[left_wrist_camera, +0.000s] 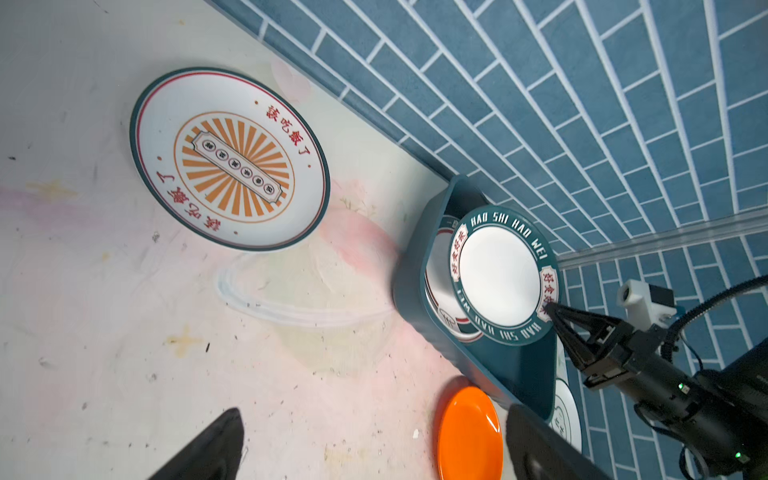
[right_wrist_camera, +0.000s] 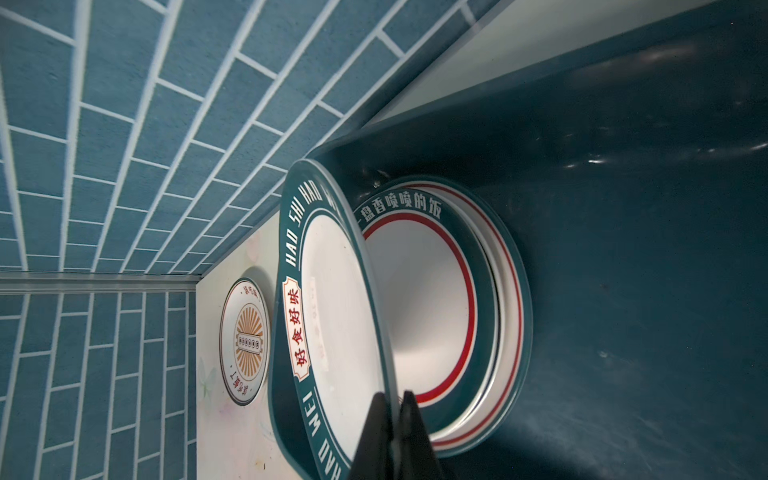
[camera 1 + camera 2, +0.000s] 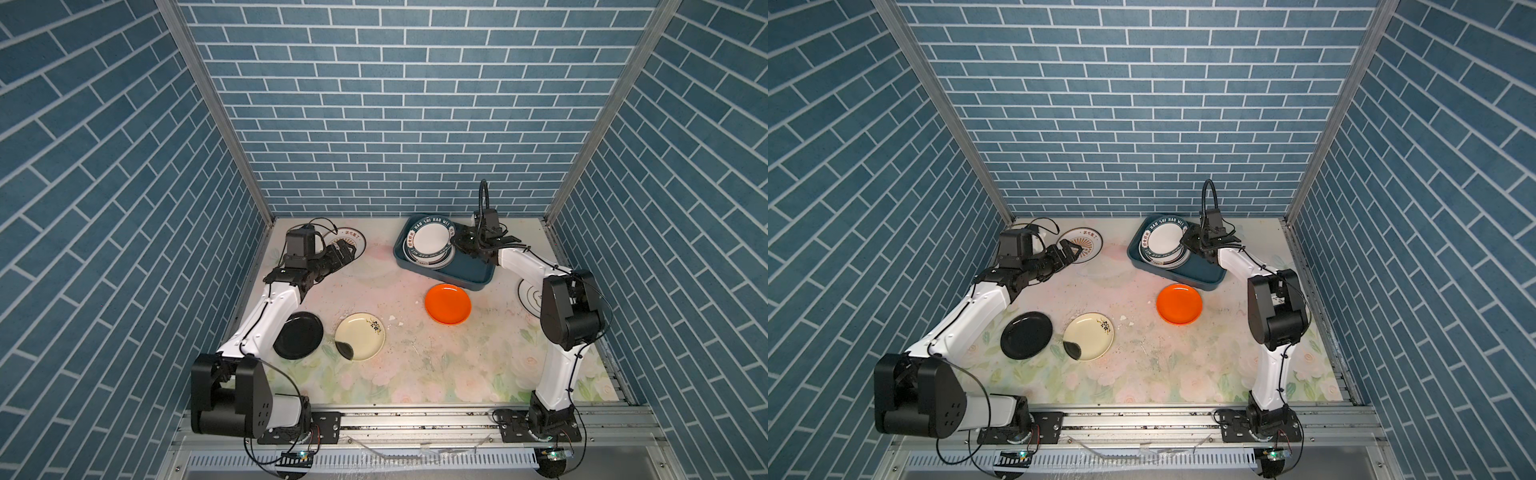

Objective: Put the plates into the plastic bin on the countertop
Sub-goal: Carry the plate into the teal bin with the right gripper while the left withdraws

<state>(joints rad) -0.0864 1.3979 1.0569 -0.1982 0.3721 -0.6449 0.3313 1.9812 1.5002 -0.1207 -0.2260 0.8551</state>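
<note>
My right gripper point(image 2: 395, 399) is shut on the rim of a white plate with a teal lettered rim point(image 2: 340, 311). It holds that plate tilted over a stack of plates point(image 2: 428, 299) inside the dark teal plastic bin point(image 3: 469, 274) at the back of the countertop point(image 3: 436, 365). In both top views the right gripper point(image 3: 1185, 241) is at the plate's right edge. My left gripper point(image 3: 349, 251) is open and empty beside the sunburst plate point(image 1: 230, 160) at back left. Black point(image 3: 299, 334), cream point(image 3: 359, 336) and orange point(image 3: 447, 303) plates lie flat on the countertop.
Another white plate point(image 3: 528, 293) lies partly hidden behind the right arm, right of the bin. Small white crumbs point(image 3: 392, 319) lie between the cream and orange plates. Blue brick walls close in the back and both sides.
</note>
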